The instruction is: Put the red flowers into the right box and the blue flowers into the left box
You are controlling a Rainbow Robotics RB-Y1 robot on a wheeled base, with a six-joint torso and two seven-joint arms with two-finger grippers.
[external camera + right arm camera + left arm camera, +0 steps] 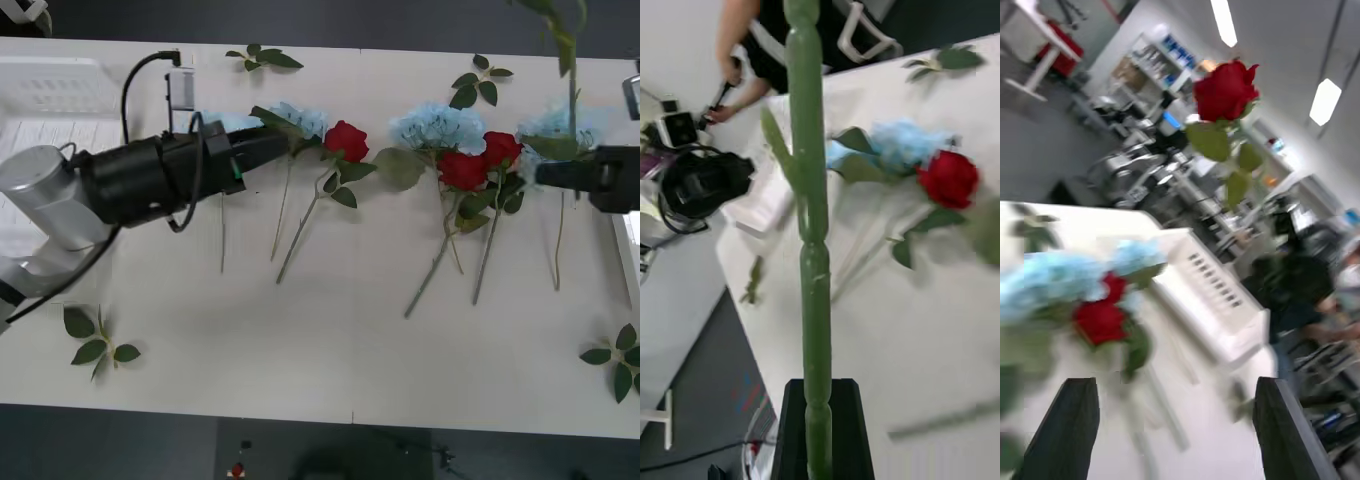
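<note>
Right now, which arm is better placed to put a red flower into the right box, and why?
Right. The right gripper, jaws shut on a red flower, sits beside the right box; the left gripper hangs open-jawed across the table.

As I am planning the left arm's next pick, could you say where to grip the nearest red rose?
Its bare lower stem, from above, jaws across it: the rose lies flat, leaves crowd the head, the open left gripper is alongside.

Left gripper (275,143) jaws spread apart; right gripper (545,175) jaws pinched together.
</note>
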